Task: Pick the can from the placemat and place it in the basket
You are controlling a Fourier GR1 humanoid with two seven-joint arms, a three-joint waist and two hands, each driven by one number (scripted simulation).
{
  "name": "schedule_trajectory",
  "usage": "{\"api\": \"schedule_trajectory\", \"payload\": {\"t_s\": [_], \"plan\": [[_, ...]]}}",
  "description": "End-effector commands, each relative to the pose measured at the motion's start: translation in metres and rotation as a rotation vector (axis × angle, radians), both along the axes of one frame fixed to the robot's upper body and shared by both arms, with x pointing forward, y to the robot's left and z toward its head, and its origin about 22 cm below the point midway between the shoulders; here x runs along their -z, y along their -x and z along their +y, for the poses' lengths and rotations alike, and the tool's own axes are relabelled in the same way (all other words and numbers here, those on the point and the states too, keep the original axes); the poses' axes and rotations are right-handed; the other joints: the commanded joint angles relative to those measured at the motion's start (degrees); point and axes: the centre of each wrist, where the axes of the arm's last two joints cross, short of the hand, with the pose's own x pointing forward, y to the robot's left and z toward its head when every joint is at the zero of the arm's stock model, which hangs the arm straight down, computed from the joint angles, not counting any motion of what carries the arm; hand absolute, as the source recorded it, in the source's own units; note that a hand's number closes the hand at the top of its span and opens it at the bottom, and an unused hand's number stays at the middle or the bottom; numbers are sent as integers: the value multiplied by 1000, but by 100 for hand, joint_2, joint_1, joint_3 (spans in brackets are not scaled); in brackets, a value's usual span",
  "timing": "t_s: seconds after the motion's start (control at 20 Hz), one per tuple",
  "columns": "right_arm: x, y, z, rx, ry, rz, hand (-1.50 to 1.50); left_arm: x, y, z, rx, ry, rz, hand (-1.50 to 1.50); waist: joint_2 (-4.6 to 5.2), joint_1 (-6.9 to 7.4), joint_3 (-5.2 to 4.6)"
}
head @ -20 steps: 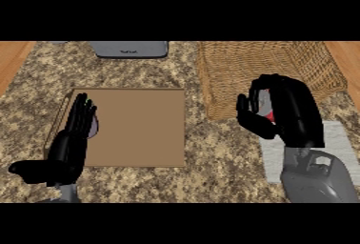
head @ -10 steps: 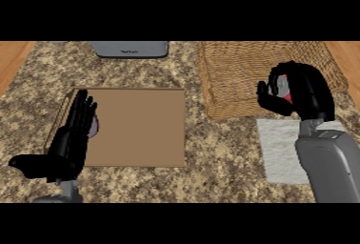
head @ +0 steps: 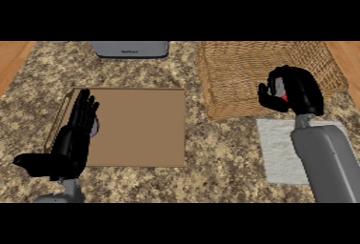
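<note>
Holding: you are keeping the right hand [head: 292, 90] curled round the can [head: 283, 93] — only a sliver of red and grey is showing between the black fingers.
Can position: it is sitting in that hand over the front right part of the basket [head: 239, 71], above the wicker rim.
Left hand [head: 74, 136]: you are resting it open, fingers straight, along the left edge of the brown board.
Counter [head: 225, 157]: a white cloth [head: 277, 152] is lying under your right forearm.
Far edge: a grey appliance [head: 130, 47] is standing left of the basket.
</note>
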Motion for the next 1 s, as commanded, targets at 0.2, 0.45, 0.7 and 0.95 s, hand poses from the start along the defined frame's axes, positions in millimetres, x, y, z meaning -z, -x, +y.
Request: {"api": "schedule_trajectory", "payload": {"t_s": [0.2, 0.45, 0.7, 0.95], "plan": [[19, -32, -29, 9, -28, 8, 150, 3, 3, 0, 6, -12, -1, 0, 8, 23, 1], [36, -26, -41, 70, -42, 43, 150, 9, 6, 2, 14, 4, 6, 0, 9, 22, 1], [39, -24, -63, 83, -85, 53, -150, 0, 11, 16, -9, 0, -8, 0, 3, 15, 1], [47, -43, -46, 41, -83, 36, -150, 0, 8, 2, 12, -4, 0, 0, 13, 52, 2]]}}
